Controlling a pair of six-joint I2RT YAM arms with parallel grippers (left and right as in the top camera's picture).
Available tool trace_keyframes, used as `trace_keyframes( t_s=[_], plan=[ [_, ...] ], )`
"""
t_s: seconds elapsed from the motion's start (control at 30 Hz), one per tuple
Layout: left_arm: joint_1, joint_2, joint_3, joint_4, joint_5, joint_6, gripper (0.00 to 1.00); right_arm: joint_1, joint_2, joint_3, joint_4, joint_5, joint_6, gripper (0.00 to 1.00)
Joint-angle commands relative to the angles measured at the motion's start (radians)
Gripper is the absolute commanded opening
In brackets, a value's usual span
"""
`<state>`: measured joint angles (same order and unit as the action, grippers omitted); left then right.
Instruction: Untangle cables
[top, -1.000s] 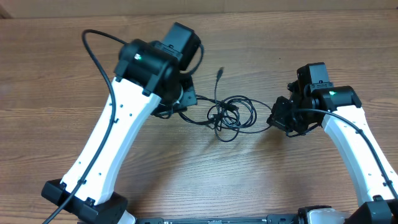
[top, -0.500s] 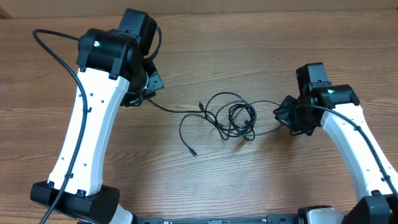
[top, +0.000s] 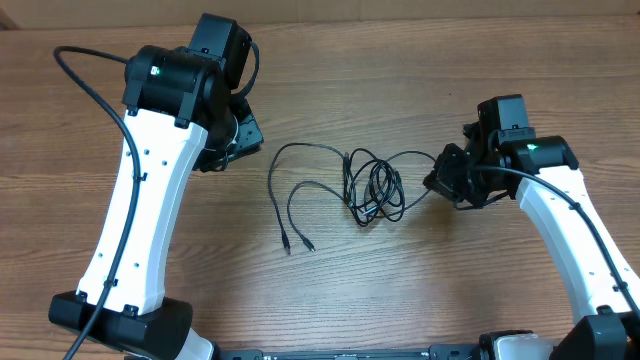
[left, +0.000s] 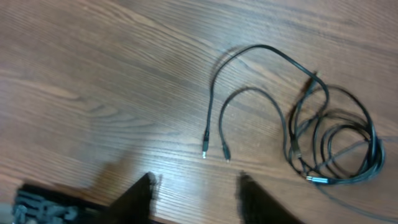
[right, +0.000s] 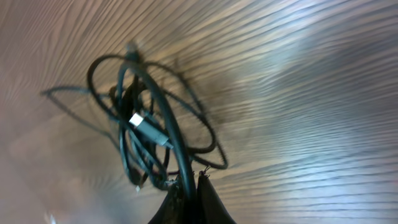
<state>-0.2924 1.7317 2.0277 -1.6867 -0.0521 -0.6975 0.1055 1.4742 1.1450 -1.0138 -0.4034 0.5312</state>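
Pinching cables (right: 152, 132), right claw (right: 191, 182)

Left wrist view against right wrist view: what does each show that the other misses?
Only left wrist: the left gripper open and empty above the table, two loose plug ends lying side by side. Only right wrist: the right gripper shut on a strand of the cables. Both: the tangled coil on the table.
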Motion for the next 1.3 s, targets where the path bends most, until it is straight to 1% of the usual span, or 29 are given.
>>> trace_keyframes(
  t_s=[0.0,0.13,0.17,0.23,0.33,0.43,0.57,0.6,0.77,0.87,0.97,1.27],
  plan=[
    [0.004,-0.004,-0.036,0.004,0.124,0.072,0.6,0.034,0.002,0.021,0.004,-0.092,-0.062,0.04],
    [-0.023,-0.004,-0.125,0.072,0.362,0.222,0.61,0.072,0.003,0.021,0.005,-0.092,-0.062,0.04],
    [-0.038,-0.004,-0.159,0.11,0.411,0.241,0.62,0.082,0.003,0.021,0.005,-0.092,-0.062,0.04],
    [-0.066,-0.003,-0.214,0.17,0.446,0.241,0.64,0.098,0.003,0.021,0.005,-0.092,-0.062,0.04],
    [-0.109,-0.002,-0.291,0.24,0.454,0.24,0.67,0.109,0.003,0.021,0.007,-0.098,-0.06,0.04],
    [-0.135,-0.002,-0.349,0.3,0.451,0.229,0.68,0.109,0.003,0.021,0.016,-0.135,-0.026,0.04],
    [-0.141,-0.002,-0.418,0.383,0.43,0.231,0.69,0.109,0.003,0.021,0.059,-0.246,-0.023,0.04],
    [-0.141,-0.002,-0.445,0.423,0.432,0.244,0.7,0.109,0.003,0.021,0.067,-0.269,-0.023,0.04],
    [-0.157,-0.002,-0.525,0.54,0.504,0.409,0.79,0.108,0.003,0.021,0.076,-0.275,0.016,0.04],
    [-0.171,-0.002,-0.536,0.576,0.499,0.474,0.81,0.108,0.003,0.021,0.095,-0.276,0.063,0.04],
    [-0.186,-0.002,-0.536,0.606,0.497,0.52,0.85,0.108,0.003,0.021,0.101,-0.276,0.071,0.04],
    [-0.236,0.039,-0.536,0.669,0.488,0.505,0.82,0.108,0.003,0.021,0.072,-0.275,0.071,0.04]
  ],
)
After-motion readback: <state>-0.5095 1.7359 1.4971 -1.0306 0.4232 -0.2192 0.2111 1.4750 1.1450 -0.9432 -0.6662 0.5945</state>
